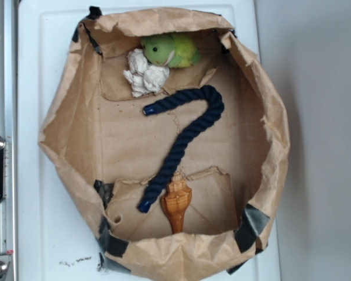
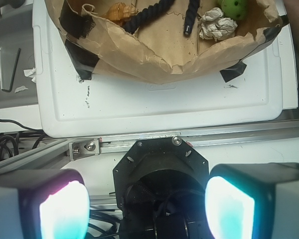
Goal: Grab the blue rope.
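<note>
1. The blue rope lies on the floor of the brown paper tray, which sits on a white lid-like surface. I take the tray as landmark for all places below.
2. In the exterior view the rope is hook-shaped: a long straight run goes from near the tray's middle down to a capped end at the tray's lower wall, and a short return bends back to a second capped end near the tray's upper left.
3. The straight run's lower part passes just beside the brown seashell, seemingly touching it; the white crumpled wad and green plush toy sit at the tray's top wall, apart from the rope.
4. The gripper hangs outside the tray, beyond its near wall and the metal rail in the wrist view; its two glowing pads stand wide apart with nothing between them.
5. From the gripper, the rope lies ahead and across the tray wall, so the reach must go forward over that wall and then down.
6. The mid straight run, clear of the shell, looks the best hold; the jaws should close across its long axis, not along it.
</note>
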Available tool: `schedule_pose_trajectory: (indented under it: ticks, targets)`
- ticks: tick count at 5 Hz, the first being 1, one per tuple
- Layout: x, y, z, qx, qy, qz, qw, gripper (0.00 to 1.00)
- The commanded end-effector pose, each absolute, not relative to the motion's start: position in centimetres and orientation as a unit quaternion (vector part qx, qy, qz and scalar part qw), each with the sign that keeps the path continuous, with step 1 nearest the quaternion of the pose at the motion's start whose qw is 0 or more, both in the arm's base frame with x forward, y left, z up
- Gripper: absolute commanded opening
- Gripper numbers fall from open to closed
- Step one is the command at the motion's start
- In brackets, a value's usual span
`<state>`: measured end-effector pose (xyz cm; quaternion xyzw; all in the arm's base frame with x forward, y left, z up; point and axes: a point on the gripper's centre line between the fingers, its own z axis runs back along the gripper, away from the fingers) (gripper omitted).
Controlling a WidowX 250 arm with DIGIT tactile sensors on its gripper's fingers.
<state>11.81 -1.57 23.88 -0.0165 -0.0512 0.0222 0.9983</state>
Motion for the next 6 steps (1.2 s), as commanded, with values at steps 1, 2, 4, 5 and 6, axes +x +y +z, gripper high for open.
schedule_pose_trajectory:
  ticks: [1, 2, 4, 5, 6]
  targets:
    - [11.8, -1.6, 23.9, -0.016, -0.051, 0.022, 0.998, 1.00]
    - [16.8, -1.6, 23.4, -0.082, -0.119, -0.002, 0.990, 1.00]
    - [24.2, 0.1, 22.6, -0.065, -0.189, 0.041, 0.979, 1.00]
    - [24.7, 1.2, 21.1, -0.057, -0.221, 0.119, 0.966, 1.00]
    - [25.2, 1.5, 18.8, -0.058, -0.239, 0.174, 0.954, 1.00]
